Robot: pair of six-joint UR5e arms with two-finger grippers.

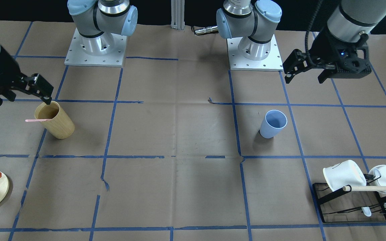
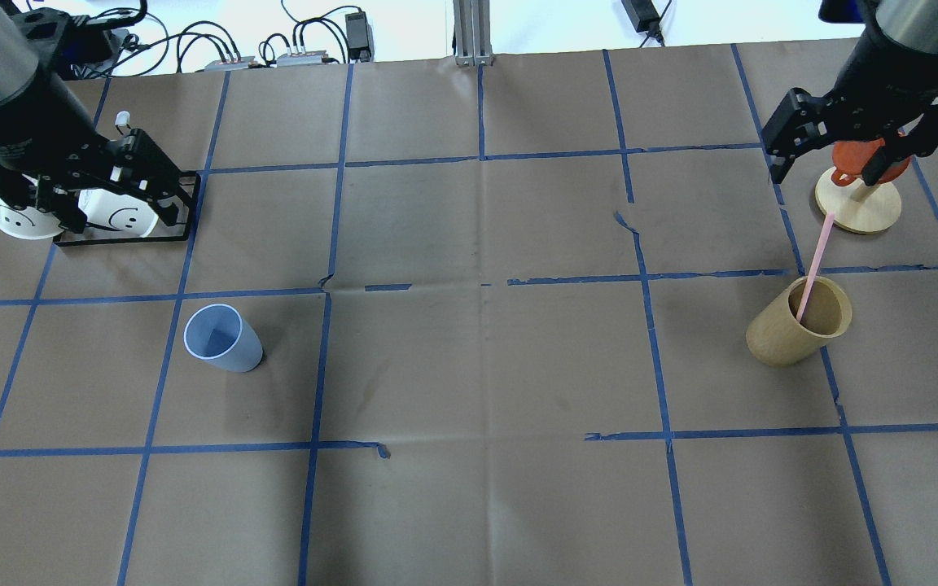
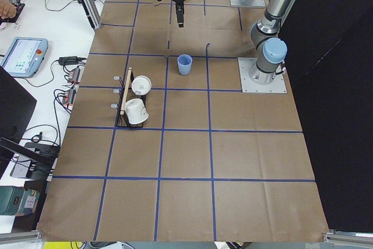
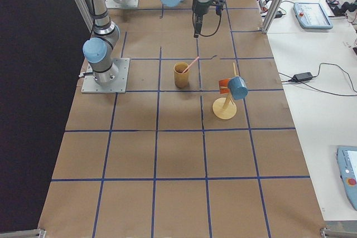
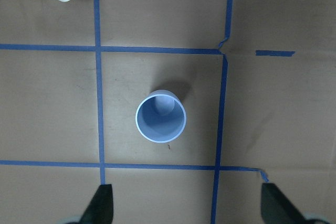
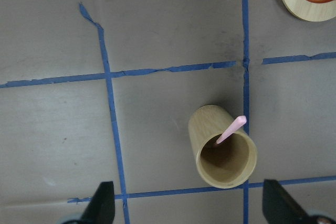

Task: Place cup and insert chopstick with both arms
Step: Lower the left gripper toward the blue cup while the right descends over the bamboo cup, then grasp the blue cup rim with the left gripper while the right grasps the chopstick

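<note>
My left pincer (image 1: 305, 76) hangs released and empty, high over the left end of the bench (image 1: 179, 134). The blue cup (image 1: 273, 124) stands upright below it, well apart from the rack (image 1: 350, 201) at the far left corner. My right pincer (image 1: 28, 93), spread and empty too, hovers over the right end, where the pink stick (image 1: 39, 119) leans in the wooden cup (image 1: 55, 120). I judge the blue cup comes next: descend with my left pincer, grip it, and lift.

Pink chopstick (image 2: 816, 264) leans in tan cup (image 2: 782, 338) (upright).
</note>
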